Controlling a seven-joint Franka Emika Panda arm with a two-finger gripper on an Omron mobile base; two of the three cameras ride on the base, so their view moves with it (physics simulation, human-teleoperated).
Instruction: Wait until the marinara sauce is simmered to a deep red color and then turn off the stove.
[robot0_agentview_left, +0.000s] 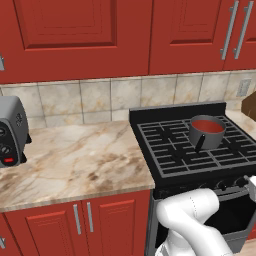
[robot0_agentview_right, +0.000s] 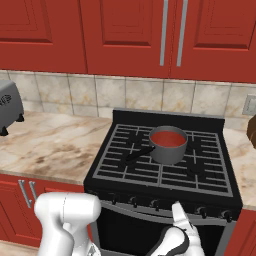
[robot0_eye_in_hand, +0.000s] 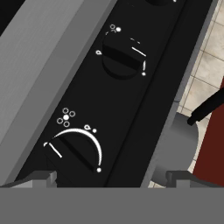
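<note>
Marinara sauce (robot0_agentview_left: 208, 126) is looking pretty red in the saucepan (robot0_agentview_right: 168, 146) on the stove (robot0_agentview_right: 165, 170). Hand (robot0_eye_in_hand: 109, 177) is hovering wide open, gripping nothing, with the nearest knob (robot0_eye_in_hand: 75, 151) sitting at the lower left of the hand view. I'd be centering both fingertips (robot0_eye_in_hand: 41, 177) around that knob's ridge before closing and twisting.

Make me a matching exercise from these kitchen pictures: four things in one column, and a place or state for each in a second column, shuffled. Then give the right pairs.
Things:
1. marinara sauce
2. toaster
3. gripper
4. saucepan handle

Places or states:
A. on the marble counter, left of the stove
B. open, close in front of a stove knob
C. red, inside the grey saucepan
D. dark, lying over the grates

Pairs: 1-C, 2-A, 3-B, 4-D
</note>
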